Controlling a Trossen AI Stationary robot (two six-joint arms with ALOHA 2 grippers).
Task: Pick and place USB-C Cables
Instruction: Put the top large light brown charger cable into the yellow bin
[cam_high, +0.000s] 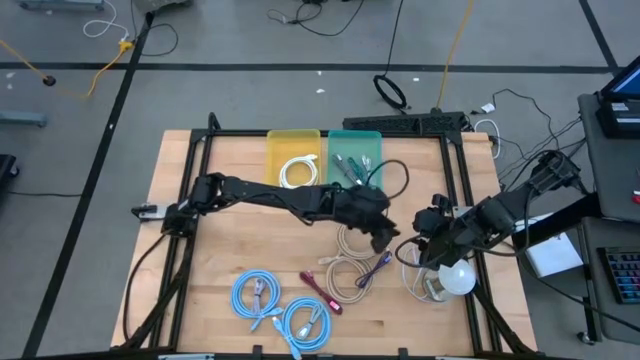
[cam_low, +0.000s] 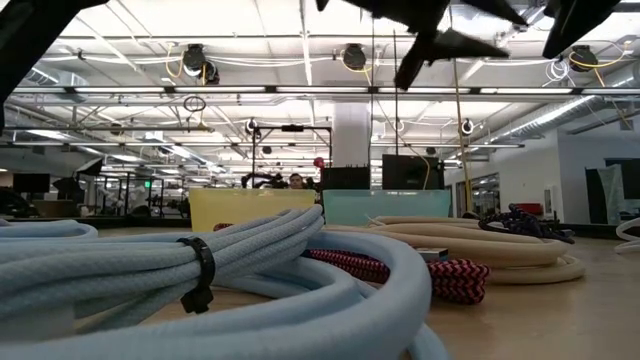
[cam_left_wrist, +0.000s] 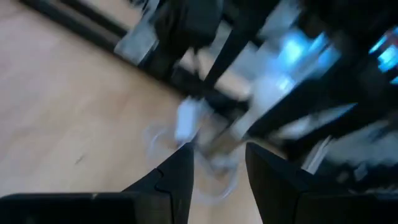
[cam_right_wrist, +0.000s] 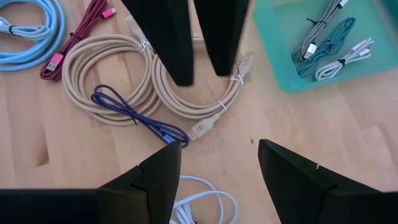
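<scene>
Above the beige coils
My left gripper (cam_high: 385, 238) hovers empty, fingers parted, over the beige USB-C cables (cam_high: 350, 262); my right gripper (cam_high: 425, 243) waits open nearby.

On the worktop (cam_high: 200, 250) two bins stand side by side at the far edge: the left bin (cam_high: 292, 142) holds one coiled cable (cam_high: 297, 172), the right bin (cam_high: 356, 140) holds several short cables (cam_high: 356, 167). Two coils (cam_high: 345, 255) lie in the middle, one behind the other, under the left pincer (cam_high: 383, 240). Two more coils (cam_high: 280, 305) lie side by side at the near edge, and the right pincer (cam_high: 425, 228) hangs beside the corded bulb (cam_high: 457, 277) at the right.
</scene>
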